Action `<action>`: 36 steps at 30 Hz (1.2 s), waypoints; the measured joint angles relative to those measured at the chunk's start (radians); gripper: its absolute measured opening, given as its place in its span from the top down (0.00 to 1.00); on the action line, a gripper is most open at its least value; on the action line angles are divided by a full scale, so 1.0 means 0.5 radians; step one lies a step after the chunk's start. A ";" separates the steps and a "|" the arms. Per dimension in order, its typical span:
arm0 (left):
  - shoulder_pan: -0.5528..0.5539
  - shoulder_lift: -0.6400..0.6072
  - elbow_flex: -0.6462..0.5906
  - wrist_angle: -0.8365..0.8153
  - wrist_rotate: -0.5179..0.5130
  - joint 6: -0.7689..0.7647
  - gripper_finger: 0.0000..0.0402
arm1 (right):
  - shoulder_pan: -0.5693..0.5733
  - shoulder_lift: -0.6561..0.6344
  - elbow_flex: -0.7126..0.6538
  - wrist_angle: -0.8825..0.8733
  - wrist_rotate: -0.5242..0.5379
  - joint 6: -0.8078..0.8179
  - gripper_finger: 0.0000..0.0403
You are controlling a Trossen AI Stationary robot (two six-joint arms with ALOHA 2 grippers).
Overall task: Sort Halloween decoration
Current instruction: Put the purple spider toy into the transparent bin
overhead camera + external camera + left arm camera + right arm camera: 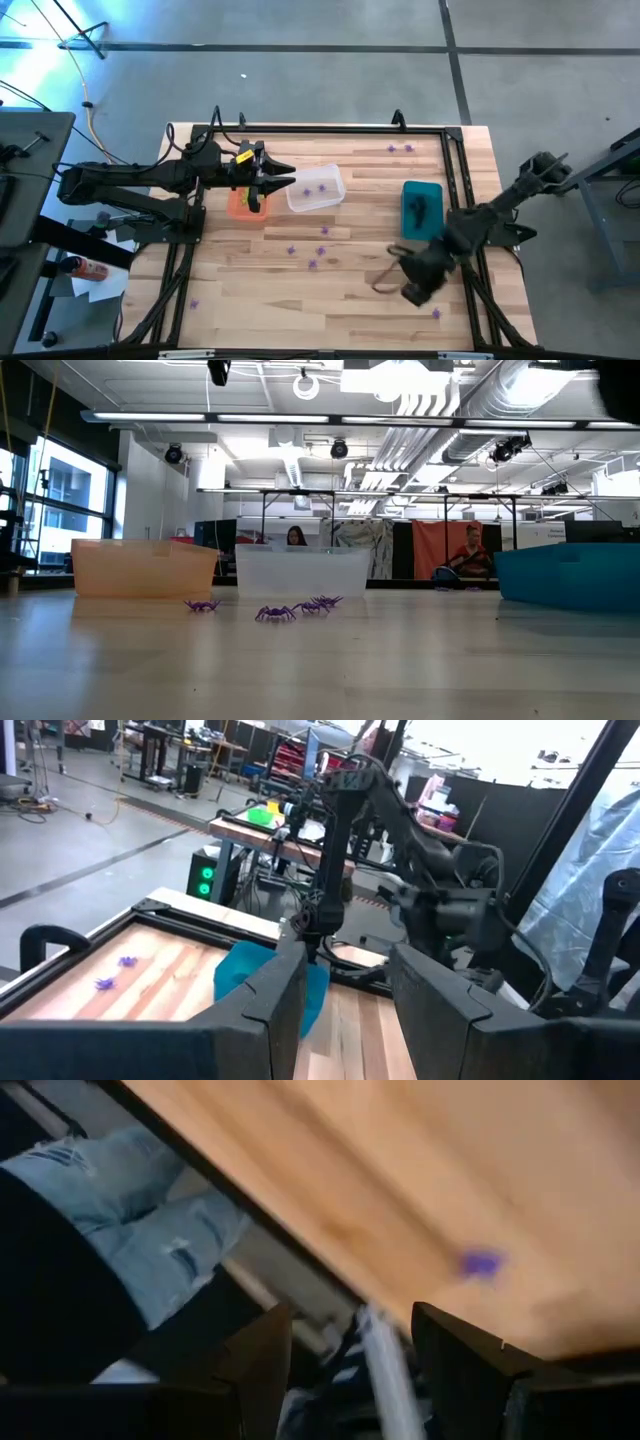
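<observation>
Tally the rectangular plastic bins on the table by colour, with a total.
orange rectangular plastic bin: 1
clear rectangular plastic bin: 1
teal rectangular plastic bin: 1
Total: 3

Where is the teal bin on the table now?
In the high view the teal bin sits on the table's right side, right of the clear bin, just above the right gripper.

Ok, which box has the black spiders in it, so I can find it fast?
Look at the wooden table from above, on the right arm's side. The teal bin sits alone there, just beyond the right gripper, with dark trinkets inside. The other two bins are orange and clear.
</observation>
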State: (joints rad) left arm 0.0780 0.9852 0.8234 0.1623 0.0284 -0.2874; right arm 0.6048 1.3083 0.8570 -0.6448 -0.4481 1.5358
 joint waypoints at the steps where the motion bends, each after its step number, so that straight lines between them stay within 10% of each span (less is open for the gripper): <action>1: 0.000 0.000 0.000 -0.001 0.000 -0.001 0.67 | 0.085 0.000 -0.059 0.117 -0.009 0.158 0.50; 10: 0.000 0.000 0.000 -0.019 0.001 0.001 0.67 | 0.500 0.000 -0.454 0.417 -0.013 0.915 0.50; 24: 0.000 0.000 0.000 -0.033 0.005 -0.052 0.67 | 0.724 0.256 -0.499 0.654 0.119 0.019 0.58; 36: 0.000 0.000 0.000 -0.033 0.005 -0.106 0.67 | 0.744 0.398 -0.495 0.732 0.147 -0.041 0.62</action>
State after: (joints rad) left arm 0.0780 0.9852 0.8234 0.1459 0.0307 -0.3405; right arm 0.9766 1.5072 0.6095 -0.2788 -0.3748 1.5150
